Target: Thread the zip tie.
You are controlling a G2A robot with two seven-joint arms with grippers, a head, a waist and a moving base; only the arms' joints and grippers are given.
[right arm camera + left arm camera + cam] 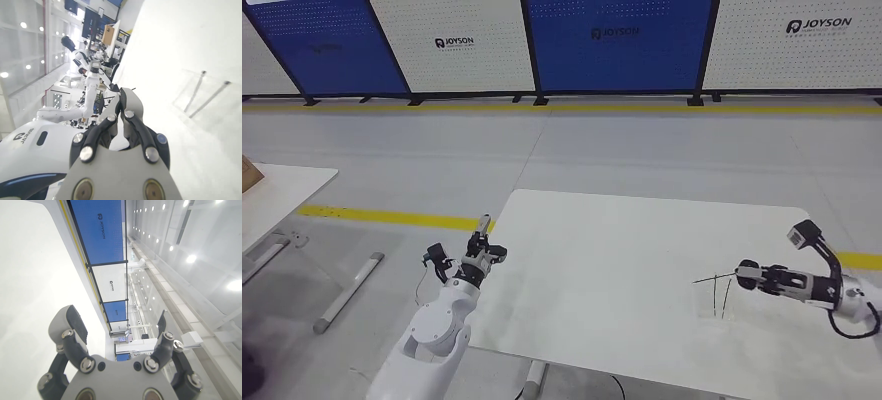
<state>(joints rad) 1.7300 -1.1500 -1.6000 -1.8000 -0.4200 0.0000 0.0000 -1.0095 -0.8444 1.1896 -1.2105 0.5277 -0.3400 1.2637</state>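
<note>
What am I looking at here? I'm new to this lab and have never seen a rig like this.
This is a two-armed robot working at a white table. The top view comes from a camera above its arms, looking down. The other two pictures come from a camera on each wrist, so each shows its own gripper close up. The left gripper is at the table's edge, wide open and empty. The right gripper is pinched shut on a thin dark zip tie, which pokes out sideways in the top view. On the table near it lie two more thin zip ties, apparently on a clear base.
</note>
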